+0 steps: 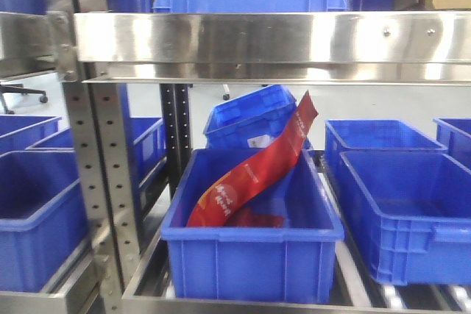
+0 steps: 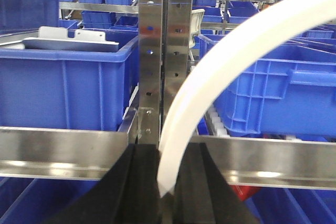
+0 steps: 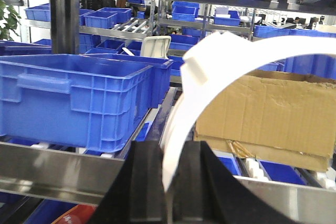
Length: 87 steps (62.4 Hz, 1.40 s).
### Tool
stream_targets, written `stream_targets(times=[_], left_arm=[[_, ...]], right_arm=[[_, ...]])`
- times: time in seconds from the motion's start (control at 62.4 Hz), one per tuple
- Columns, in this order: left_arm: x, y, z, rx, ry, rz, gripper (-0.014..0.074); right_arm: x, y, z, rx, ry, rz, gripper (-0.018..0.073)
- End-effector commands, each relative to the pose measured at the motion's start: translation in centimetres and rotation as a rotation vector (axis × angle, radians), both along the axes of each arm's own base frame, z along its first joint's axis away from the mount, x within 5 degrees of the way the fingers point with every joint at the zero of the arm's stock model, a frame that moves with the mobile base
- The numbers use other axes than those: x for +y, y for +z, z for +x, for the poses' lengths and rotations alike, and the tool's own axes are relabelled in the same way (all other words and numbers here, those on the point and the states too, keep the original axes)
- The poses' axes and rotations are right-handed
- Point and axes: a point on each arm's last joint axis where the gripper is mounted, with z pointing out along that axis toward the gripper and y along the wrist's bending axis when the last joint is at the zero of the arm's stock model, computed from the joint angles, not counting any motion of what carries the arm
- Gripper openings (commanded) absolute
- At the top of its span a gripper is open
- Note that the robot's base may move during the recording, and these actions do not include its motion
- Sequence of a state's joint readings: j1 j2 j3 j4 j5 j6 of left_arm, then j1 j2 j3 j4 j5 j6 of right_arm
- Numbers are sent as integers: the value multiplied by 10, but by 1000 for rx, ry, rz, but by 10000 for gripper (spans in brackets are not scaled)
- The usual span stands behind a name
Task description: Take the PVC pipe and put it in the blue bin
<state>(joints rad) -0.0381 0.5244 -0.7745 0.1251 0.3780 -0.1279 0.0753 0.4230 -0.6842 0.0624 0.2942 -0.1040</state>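
Observation:
The PVC pipe (image 3: 210,56) is a thick white half-ring with a raised block on its outer face. It rises from my right gripper (image 3: 172,148), which is shut on its lower end, and curves up and off to the right. My left gripper (image 2: 169,153) is shut on the lower end of a longer, smooth white arc strip (image 2: 210,77) that sweeps to the upper right. In the front view a blue bin (image 1: 250,244) sits at the centre of the lower shelf with a red packet (image 1: 254,174) leaning in it. Neither gripper shows in that view.
A steel shelf rail (image 1: 257,38) crosses above the bin, and a perforated upright (image 2: 160,51) stands right ahead of the left gripper. A cardboard box (image 3: 268,111) and a blue crate (image 3: 79,98) sit beyond the right gripper's shelf rail (image 3: 47,174). More blue bins (image 1: 405,204) flank the centre one.

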Motion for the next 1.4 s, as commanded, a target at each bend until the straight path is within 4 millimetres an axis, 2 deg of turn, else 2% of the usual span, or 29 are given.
stream_targets(times=[0.0, 1.379], left_arm=[[0, 6, -2, -42, -3, -10, -111], [0, 6, -2, -42, -3, -10, -111]], right_arm=[[0, 4, -2, -30, 1, -5, -141], [0, 4, -2, -30, 1, -5, -141]])
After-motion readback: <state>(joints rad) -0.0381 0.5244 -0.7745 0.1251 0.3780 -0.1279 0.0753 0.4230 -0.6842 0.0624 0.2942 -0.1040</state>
